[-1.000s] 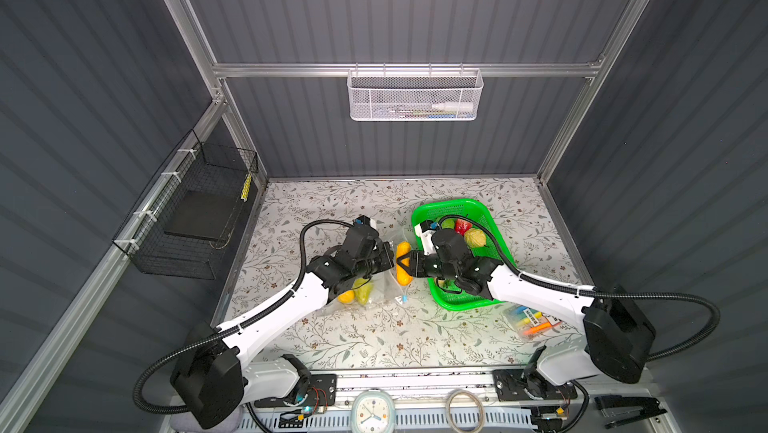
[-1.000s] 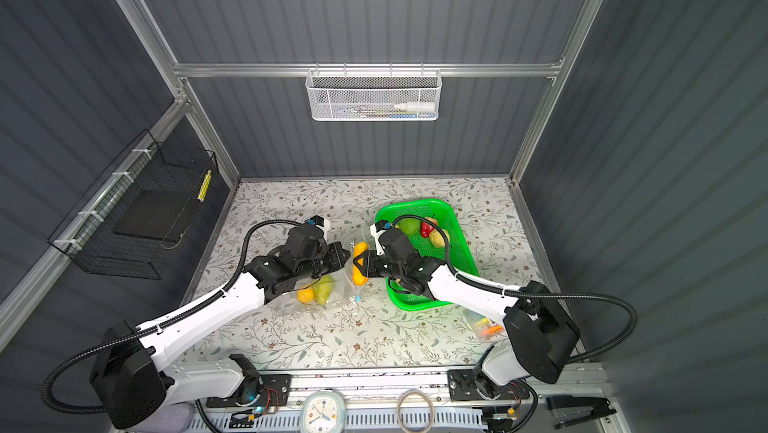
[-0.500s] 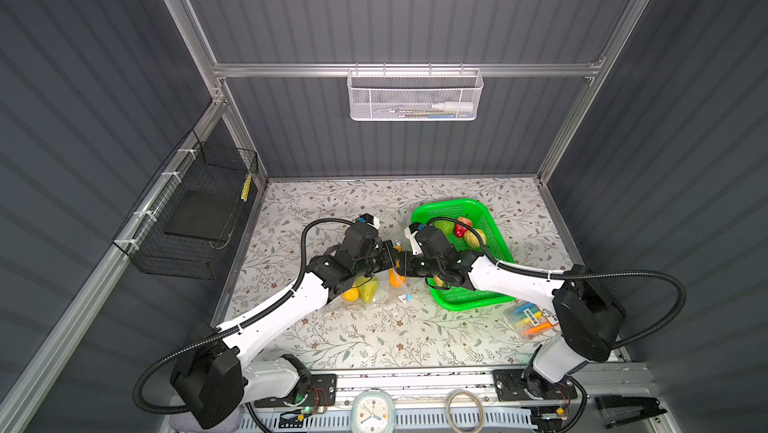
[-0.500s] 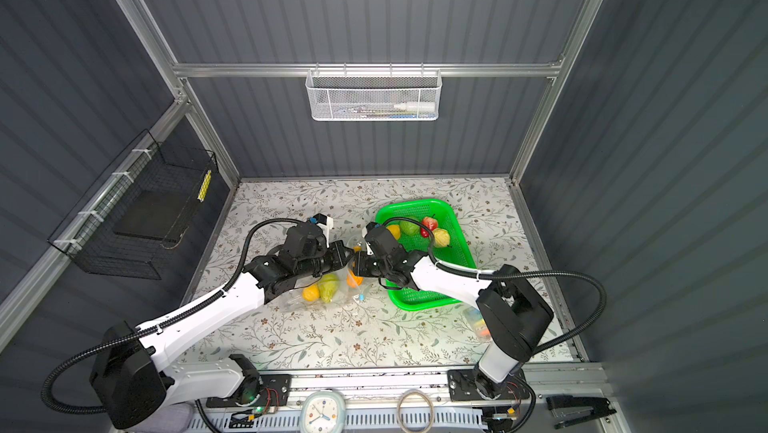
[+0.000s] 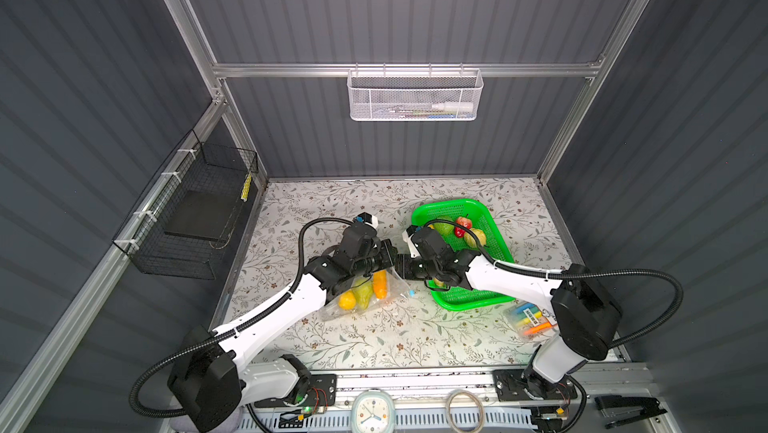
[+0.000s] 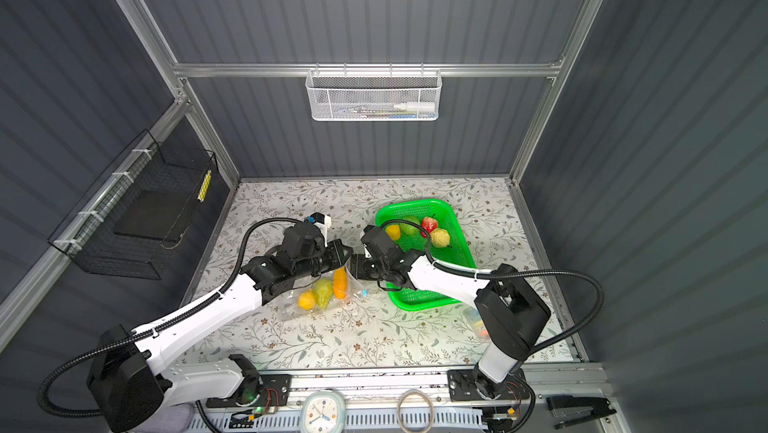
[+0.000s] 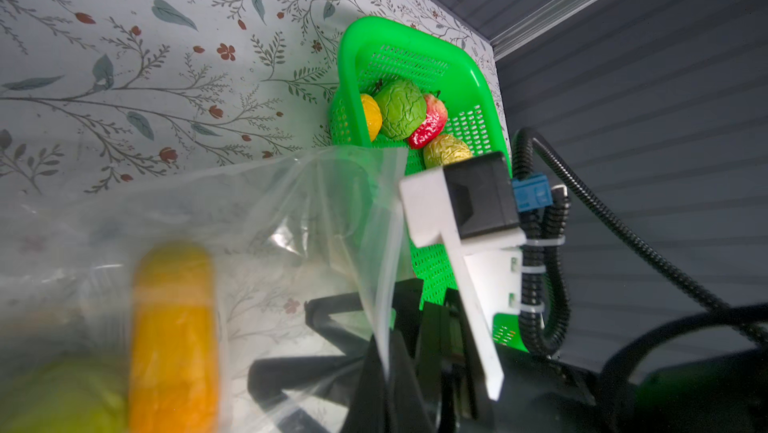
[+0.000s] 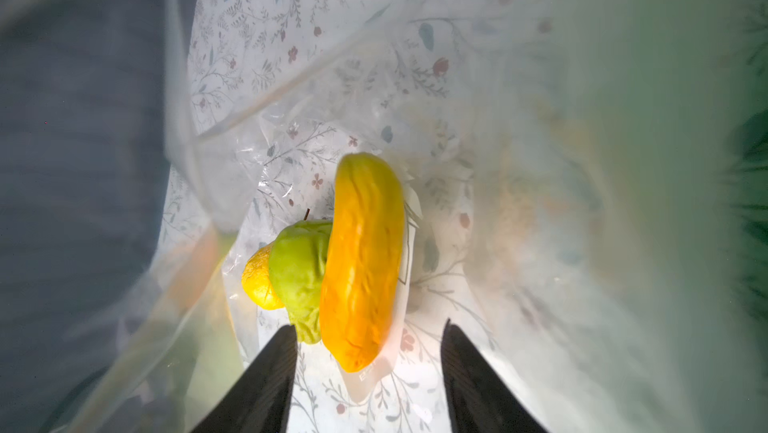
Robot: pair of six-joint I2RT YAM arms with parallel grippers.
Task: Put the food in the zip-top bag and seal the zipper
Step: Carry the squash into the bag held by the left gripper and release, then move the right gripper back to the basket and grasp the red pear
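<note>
A table under a pale cloth printed with leafy twigs and small red flowers (image 5: 374, 339) is filling the floor of a grey ribbed booth, and the two arms are meeting over its middle. A second ago the right gripper (image 8: 369, 327) was carrying the long orange carrot toy (image 8: 361, 260) towards the large clear crinkly zip-top bag (image 5: 332, 313). Now the carrot is lying inside the bag, touching neither black finger, and the jaws are standing well apart with nothing held. The left gripper (image 5: 386, 259) is pinching the bag's upper lip tight and is keeping the mouth lifted open. Three pieces are now sitting in the bag, so the loading looks partly done, and the right arm is probably free to go back for more. The thin zipper strip with its small blue slider tab (image 5: 411, 293) is lying unsealed at the bag's corner. The film is glossy, creased and sagging. The carrot is looking waxy and shallowly dimpled, leaning against a wrinkled matte green pear-like gourd (image 8: 301, 273) and a pebbled yellow lemon (image 8: 257, 283). In the rigid perforated green plastic basket (image 7: 353, 36), just beside the bag, five more pieces are waiting. They include a crumpled green lime (image 7: 401, 108), a shiny red apple (image 7: 430, 127), a second lemon (image 7: 371, 117) and a lumpy tan ball (image 7: 446, 150).
</note>
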